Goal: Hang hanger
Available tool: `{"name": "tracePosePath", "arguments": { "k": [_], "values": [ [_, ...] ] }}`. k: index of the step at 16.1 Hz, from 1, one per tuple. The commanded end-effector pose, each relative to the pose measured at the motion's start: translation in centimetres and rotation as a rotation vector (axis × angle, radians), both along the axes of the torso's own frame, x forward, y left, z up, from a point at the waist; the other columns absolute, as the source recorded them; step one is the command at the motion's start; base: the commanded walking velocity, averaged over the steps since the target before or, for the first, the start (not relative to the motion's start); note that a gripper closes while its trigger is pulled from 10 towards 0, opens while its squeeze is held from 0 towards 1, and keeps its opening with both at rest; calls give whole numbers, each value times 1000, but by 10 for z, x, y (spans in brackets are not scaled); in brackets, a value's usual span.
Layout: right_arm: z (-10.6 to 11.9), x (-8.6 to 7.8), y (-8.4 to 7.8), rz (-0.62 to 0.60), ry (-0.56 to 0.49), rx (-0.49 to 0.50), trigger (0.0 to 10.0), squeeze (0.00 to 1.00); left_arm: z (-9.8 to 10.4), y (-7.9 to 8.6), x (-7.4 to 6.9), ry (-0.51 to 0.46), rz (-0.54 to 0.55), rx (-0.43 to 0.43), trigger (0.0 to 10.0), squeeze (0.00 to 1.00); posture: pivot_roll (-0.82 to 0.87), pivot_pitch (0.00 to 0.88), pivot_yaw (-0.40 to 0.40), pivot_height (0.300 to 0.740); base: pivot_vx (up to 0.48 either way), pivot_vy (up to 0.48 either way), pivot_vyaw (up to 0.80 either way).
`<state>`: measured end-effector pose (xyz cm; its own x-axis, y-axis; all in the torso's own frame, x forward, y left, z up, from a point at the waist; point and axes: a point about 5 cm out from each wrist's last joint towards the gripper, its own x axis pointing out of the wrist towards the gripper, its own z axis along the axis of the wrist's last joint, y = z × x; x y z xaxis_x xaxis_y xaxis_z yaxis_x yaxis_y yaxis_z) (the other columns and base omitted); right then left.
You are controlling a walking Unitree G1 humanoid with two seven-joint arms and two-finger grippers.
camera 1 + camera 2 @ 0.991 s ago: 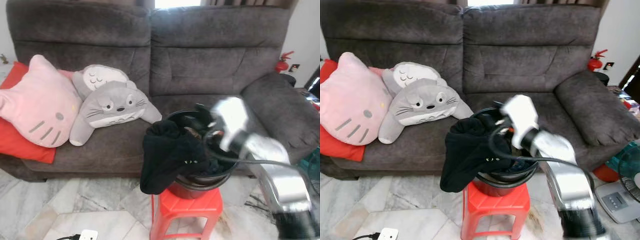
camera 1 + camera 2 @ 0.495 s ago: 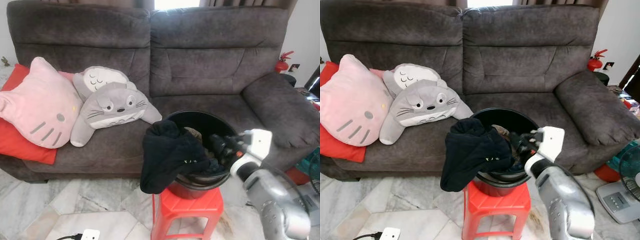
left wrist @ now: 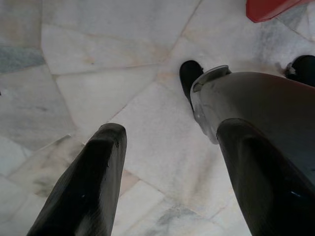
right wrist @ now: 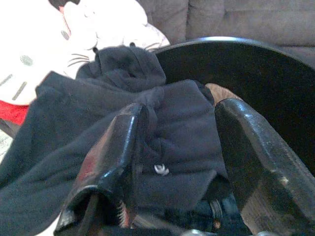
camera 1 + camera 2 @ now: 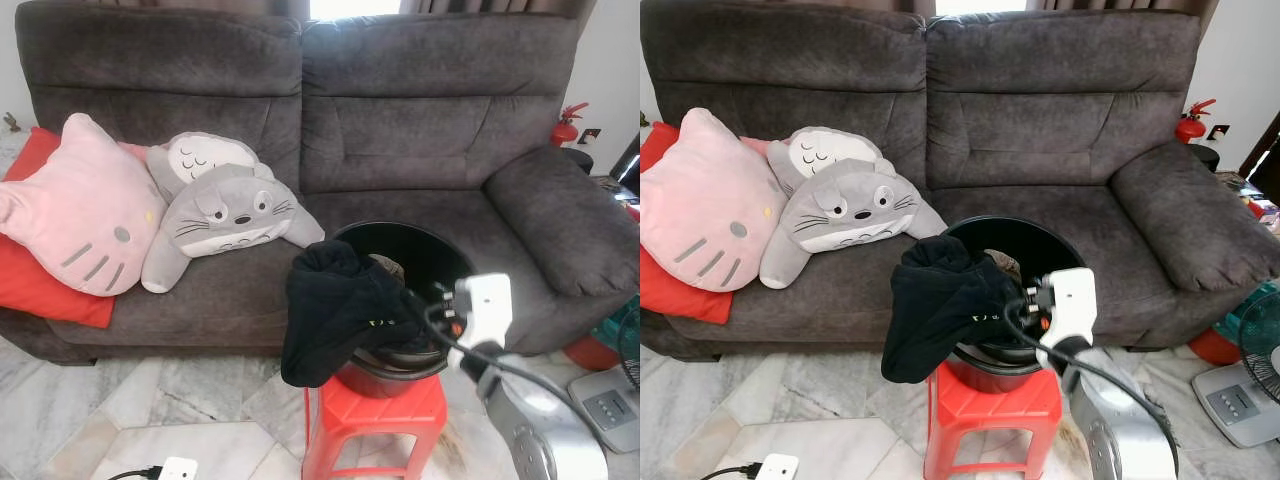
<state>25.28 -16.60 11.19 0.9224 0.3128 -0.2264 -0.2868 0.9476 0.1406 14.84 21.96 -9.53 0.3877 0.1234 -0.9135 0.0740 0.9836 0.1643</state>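
While the big grey sofa [image 5: 420, 130] sits at the back with a pink cat pillow [image 5: 75, 205] and grey plush toys [image 5: 220, 205], a black bucket [image 5: 1040, 245] stands on a red stool [image 5: 990, 410]. Black clothing [image 5: 940, 305] hangs over its rim. The right claw [image 4: 177, 147] is wide open, right over that clothing, holding nothing. The left claw [image 3: 167, 182] is open over the marble floor [image 3: 98, 73]. I cannot see a hanger
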Motion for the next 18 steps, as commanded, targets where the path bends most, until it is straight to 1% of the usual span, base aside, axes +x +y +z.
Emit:
{"name": "tracePosePath", "arguments": {
  "k": [1, 2, 3, 4, 6, 7, 10, 11, 12, 13, 15, 18],
  "values": [
    [-1, -2, -3, -29, 11, 29, 10000, 0, -1, -3, -1, 13, -18, -1, 10000, 0, -188, 0, -32, 740, 0, 0, 0],
    [-6, -2, -4, -67, 57, 139, 10000, 0, -1, -4, 0, 13, -19, -1, 10000, 0, -188, 0, -32, 740, 0, 0, 0],
    [-10, 1, -5, -158, 118, 423, 10000, 0, -1, -4, 0, 12, -20, -1, 10000, 0, -188, 0, -30, 740, 0, 0, 0],
    [-15, 2, -5, -174, 139, 478, 10000, 0, -1, -4, 0, 11, -19, -2, 10000, 0, -180, 0, -31, 740, 0, 0, 0],
    [-19, 0, 0, -129, 171, 502, 10000, 0, -1, -4, -1, 12, -17, 0, 10000, 0, -182, 0, -28, 740, 0, 0, 0],
    [-23, -2, 1, -104, 195, 482, 10000, 0, -1, -4, -1, 13, -18, 1, 10000, 0, -185, 0, -27, 740, 0, 0, 0],
    [-32, -6, 4, -98, 272, 496, 10000, 0, -1, -4, 0, 13, -20, -1, 10000, 0, -183, 0, -27, 740, 0, 0, 0],
    [-35, -7, 3, -112, 311, 524, 10000, 0, -1, -4, 0, 12, -19, -1, 10000, 0, -182, 0, -27, 740, 0, 0, 0],
    [-37, -7, 0, -138, 338, 577, 10000, 0, -1, -4, 0, 12, -19, -1, 10000, 0, -181, 0, -27, 740, 0, 0, 0],
    [-37, -7, -2, -154, 339, 595, 10000, 0, -1, -5, -1, 12, -19, -2, 10000, 0, -181, 0, -27, 740, 0, 0, 0],
    [-41, -8, -4, -150, 359, 570, 10000, 0, -1, -5, -1, 14, -21, -2, 10000, 0, -180, 0, -29, 740, 0, 0, 0],
    [-41, -6, -3, -145, 360, 591, 10000, 0, -1, -5, -1, 12, -17, -3, 10000, 0, -175, 0, -31, 740, 0, 0, 0]
  ]
}}
